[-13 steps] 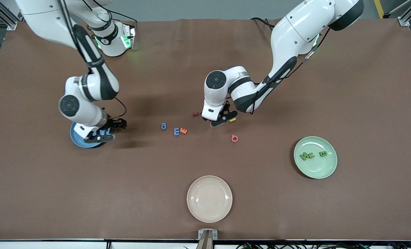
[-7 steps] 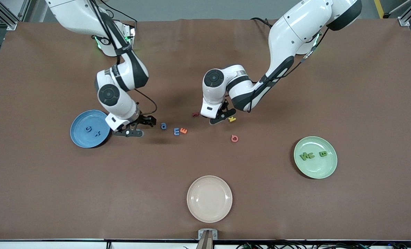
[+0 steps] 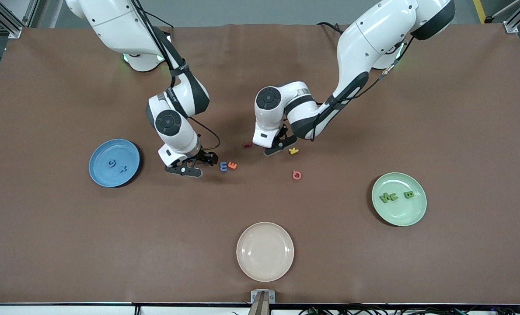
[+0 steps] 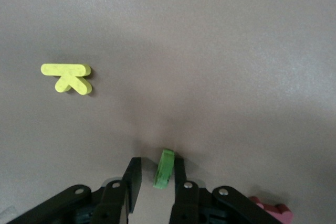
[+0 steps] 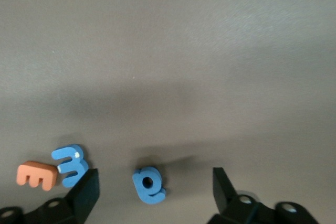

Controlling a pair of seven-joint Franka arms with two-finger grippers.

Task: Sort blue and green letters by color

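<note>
My right gripper is open, its fingers standing wide on either side of the blue letter a, which is hidden in the front view. The blue E lies beside it. Two blue letters lie in the blue plate. My left gripper is low at the table. A small green letter stands on edge between its fingers, touching one, with a gap to the other. Green letters lie in the green plate.
An orange E touches the blue E. A yellow K and a dark red letter flank my left gripper. A pink Q lies nearer the camera, and a cream plate nearer still.
My right arm has swung from over the blue plate to the blue a. My left gripper's jaws have narrowed around the green letter.
</note>
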